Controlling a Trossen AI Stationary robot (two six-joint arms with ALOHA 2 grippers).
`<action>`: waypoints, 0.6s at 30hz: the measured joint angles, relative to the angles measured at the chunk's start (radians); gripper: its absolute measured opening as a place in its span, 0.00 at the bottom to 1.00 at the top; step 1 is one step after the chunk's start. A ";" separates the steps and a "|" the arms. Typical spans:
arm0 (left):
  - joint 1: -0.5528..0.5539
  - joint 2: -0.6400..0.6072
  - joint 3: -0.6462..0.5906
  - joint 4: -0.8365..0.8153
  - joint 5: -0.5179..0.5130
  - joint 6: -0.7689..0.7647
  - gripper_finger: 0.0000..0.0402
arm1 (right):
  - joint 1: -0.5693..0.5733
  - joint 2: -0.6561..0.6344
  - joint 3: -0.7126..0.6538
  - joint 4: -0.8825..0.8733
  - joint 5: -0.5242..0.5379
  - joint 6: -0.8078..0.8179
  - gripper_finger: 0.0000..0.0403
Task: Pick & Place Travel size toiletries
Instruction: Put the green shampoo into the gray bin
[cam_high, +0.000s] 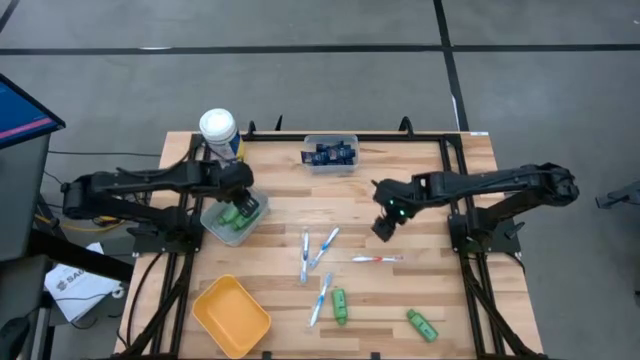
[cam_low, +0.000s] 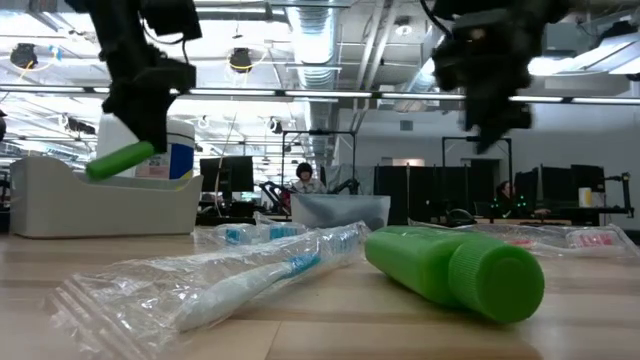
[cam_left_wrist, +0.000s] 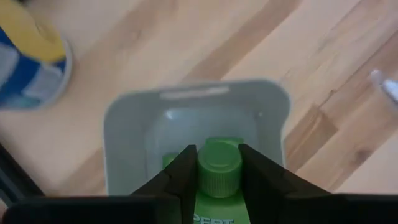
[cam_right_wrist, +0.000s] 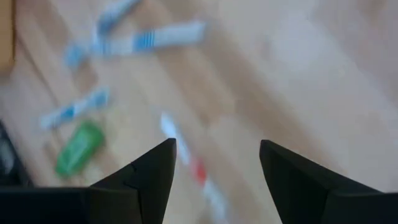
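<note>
The left end effector (cam_left_wrist: 217, 180) is clamped on a small bright green bottle (cam_left_wrist: 219, 171), cap forward, and hangs directly over the grey bin (cam_high: 215, 228), which stands on the bench (cam_high: 420, 200) just in front of the big white canister (cam_high: 219, 131); from bench level the held bottle (cam_low: 120, 160) is clear of the bin's rim, so it is not yet dropped. At least one more green bottle (cam_high: 232, 215) already lies inside the grey bin, and the clear bin (cam_high: 331, 153), well to the right of the grey bin along the far edge, holds a cluster of dark navy tubes (cam_high: 330, 152), so sorting is judged to be partly done. Still loose on the bench, right of and nearer than the grey bin, are three white-blue toothbrushes (cam_high: 322, 248) in clear wrappers, a red-and-white toothbrush (cam_high: 377, 259), and two green bottles (cam_high: 340, 305) near the front edge. The yellow bin (cam_high: 232, 316), in front of the grey bin, looks to have nothing in it. The right end effector (cam_right_wrist: 216, 158) hovers with its fingers apart, gripping nothing, above the red-and-white toothbrush, probably its next pick. The bottles are stubby, ribbed-capped and glossy; the toothbrushes are slim and lie flat.
</note>
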 joint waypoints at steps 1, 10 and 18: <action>0.000 0.000 -0.011 0.001 0.009 -0.016 0.23 | 0.021 0.000 0.000 -0.031 -0.024 0.022 0.56; 0.000 -0.003 -0.045 0.005 0.038 -0.042 0.38 | 0.301 0.001 0.000 -0.116 -0.053 0.364 0.56; 0.000 -0.003 -0.045 0.007 0.135 -0.033 0.64 | 0.613 0.071 0.000 -0.062 -0.103 0.707 0.65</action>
